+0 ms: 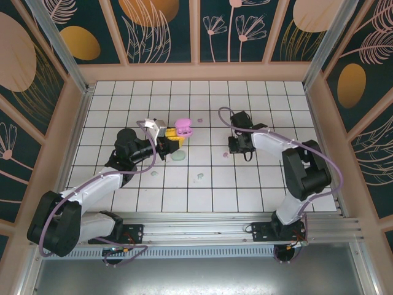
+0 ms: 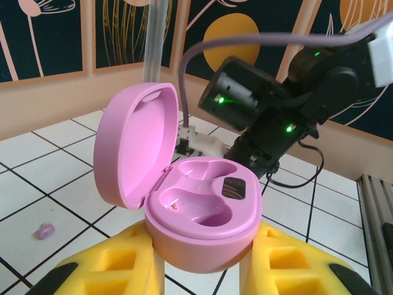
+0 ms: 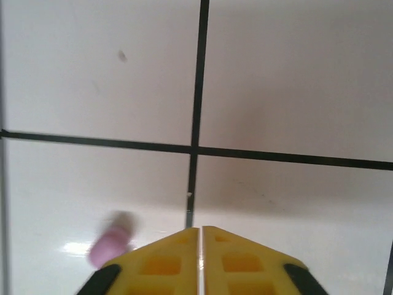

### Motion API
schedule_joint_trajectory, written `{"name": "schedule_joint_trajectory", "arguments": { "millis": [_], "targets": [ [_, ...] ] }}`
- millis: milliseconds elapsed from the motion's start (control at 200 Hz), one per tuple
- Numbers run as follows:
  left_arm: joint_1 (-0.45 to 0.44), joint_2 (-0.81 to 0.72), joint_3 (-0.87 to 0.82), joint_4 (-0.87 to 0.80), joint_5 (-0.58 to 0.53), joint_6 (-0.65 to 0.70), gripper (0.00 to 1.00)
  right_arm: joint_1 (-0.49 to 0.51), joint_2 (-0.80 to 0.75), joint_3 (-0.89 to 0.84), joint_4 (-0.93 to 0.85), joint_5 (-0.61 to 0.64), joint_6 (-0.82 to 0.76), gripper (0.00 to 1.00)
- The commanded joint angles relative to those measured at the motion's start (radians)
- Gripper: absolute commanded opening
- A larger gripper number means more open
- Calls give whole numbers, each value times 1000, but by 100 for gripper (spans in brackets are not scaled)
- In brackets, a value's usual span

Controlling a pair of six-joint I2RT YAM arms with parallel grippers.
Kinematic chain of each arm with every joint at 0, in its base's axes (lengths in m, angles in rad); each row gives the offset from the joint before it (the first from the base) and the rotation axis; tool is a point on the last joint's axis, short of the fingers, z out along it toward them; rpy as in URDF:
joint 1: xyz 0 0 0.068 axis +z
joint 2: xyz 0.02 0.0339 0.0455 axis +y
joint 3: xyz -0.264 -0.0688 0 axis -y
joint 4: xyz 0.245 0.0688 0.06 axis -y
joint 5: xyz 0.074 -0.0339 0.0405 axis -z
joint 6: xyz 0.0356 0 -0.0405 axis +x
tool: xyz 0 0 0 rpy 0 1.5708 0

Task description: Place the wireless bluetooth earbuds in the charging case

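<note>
At the middle of the tiled worktop (image 1: 276, 184), the left gripper (image 2: 202, 273) is clamped on the base of the pink charging case (image 2: 206, 212). The lid (image 2: 132, 147) is tipped back, so both sockets face up and toward the right arm (image 2: 264, 110); I judge this a steady hold for loading. Both sockets look empty, and a dark patch on the flat face beside them may be only a reflection.

The right gripper (image 3: 201, 243) points down at the tiles, its yellow fingers (image 3: 159, 264) all but together with nothing between them. A pale purple earbud (image 3: 109, 247) lies just left of them, too blurred to tell whether it touches a finger. The left wrist view has a purple nub (image 2: 44, 231) on a tile beside the case; I cannot tell whether it is the same one. From above, mint green specks (image 1: 199, 179) near the front, likely more earbuds, are too small to be sure of.
</note>
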Motion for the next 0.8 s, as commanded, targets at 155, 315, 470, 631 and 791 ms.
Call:
{"name": "schedule_joint_trajectory", "arguments": {
  "millis": [155,315,470,631,791],
  "targets": [
    [-6,-2,9,34,13,27,0,100,-26,15,-22,25,237,27],
    [-7,-13,14,13,16,42,0,100,22,32,-15,25,321,25],
    [-7,-30,14,-13,16,62,0,123,59,53,-29,37,341,22],
    [-6,-34,12,-18,17,71,0,130,89,57,-37,40,344,23],
    [-6,-30,11,-9,21,63,0,136,115,67,-42,52,337,25]
  ]
}}
